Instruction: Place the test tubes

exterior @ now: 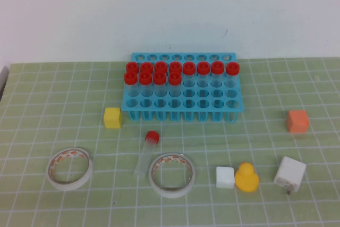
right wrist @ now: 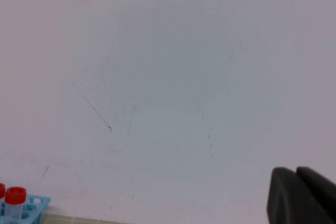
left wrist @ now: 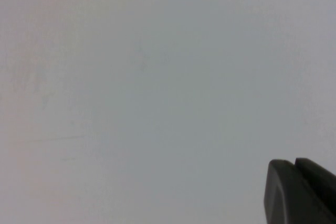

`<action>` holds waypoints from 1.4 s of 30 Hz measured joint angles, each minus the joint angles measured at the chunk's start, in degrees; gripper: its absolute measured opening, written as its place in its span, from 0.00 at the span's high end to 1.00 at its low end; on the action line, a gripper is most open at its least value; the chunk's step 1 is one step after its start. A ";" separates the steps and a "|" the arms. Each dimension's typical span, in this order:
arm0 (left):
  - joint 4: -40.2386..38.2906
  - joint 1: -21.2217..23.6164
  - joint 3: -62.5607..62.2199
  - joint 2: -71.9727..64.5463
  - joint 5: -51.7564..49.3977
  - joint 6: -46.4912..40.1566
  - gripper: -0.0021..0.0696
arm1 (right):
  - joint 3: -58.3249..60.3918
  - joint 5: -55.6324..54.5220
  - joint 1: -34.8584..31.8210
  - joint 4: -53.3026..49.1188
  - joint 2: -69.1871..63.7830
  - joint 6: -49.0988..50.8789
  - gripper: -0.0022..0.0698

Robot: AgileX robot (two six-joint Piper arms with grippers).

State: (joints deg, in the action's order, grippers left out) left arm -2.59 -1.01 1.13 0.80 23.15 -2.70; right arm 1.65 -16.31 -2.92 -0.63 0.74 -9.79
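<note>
**Entry: tube placing, opening step**

- Loose test tube point(exterior: 145, 156): lying on its side on the green mat point(exterior: 42, 110), red cap towards the rack, between the two tape rolls point(exterior: 68, 186) and close to the right-hand one.
- Blue rack point(exterior: 212, 102): standing at the far middle of the mat, carrying twelve capped tubes point(exterior: 159, 78) (eight in one row, four in the next row, at its left end). The holes beside those four are showing empty.
- Left gripper point(left wrist: 295, 167): hanging clear of the table with its fingers pressed together, holding nothing.
- Right gripper point(right wrist: 296, 174): likewise closed and empty, facing the wall.
- Step in hand: judged as the very start, with no arm yet reaching for the tube.
- Next move: one arm will need to be opening its fingers, descending over the lying tube and gripping across its body, then tipping it upright for a free hole.
- Views: only the high view is showing the loose tube and the bystanders (yellow cube point(exterior: 112, 117), duck point(exterior: 246, 177)). Only the wrist views are showing the grippers, and the right one is also catching a corner of the rack.
</note>
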 joint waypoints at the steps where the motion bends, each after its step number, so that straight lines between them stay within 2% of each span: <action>1: 0.00 0.00 0.00 0.00 0.29 0.88 0.97 | 0.00 0.00 0.00 0.09 0.00 0.25 0.97; 4: 0.91 0.00 -0.13 0.00 -0.57 5.09 0.97 | 0.00 -0.72 0.00 0.96 0.00 1.26 0.97; 8: 3.09 0.00 -5.71 0.00 -8.58 6.57 0.97 | -0.78 -0.69 0.00 1.08 0.00 1.79 0.97; 14: 3.26 0.00 -19.65 -2.69 -23.15 7.11 0.97 | -11.53 10.23 0.00 1.08 -1.38 1.91 0.97; 21: 3.04 0.00 -31.35 -16.75 -42.41 9.36 0.97 | -24.94 26.30 0.00 1.10 -12.62 1.91 0.97; 28: 2.59 0.00 -31.53 -30.68 -44.62 8.95 0.97 | -28.96 41.00 0.00 1.32 -29.45 1.77 0.97; 30: 0.40 0.00 -30.80 -34.85 -44.97 8.80 0.97 | -28.96 43.75 0.00 1.42 -33.66 1.12 0.97; 33: -4.77 0.00 -30.82 -40.46 -46.97 6.67 0.97 | -28.96 46.89 0.00 2.12 -39.50 -1.23 0.97; 36: -9.37 0.00 -31.04 -44.97 -50.29 0.24 0.97 | -28.96 49.09 0.00 6.70 -45.32 -4.75 0.97; 42: -11.95 0.00 -31.47 -49.11 -53.66 -4.41 0.97 | -30.90 52.88 0.11 29.84 -58.95 -28.36 0.97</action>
State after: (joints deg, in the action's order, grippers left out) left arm -14.55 -1.01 -30.35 -48.32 -30.51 -7.11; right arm -29.25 36.58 -2.81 29.21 -58.21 -38.15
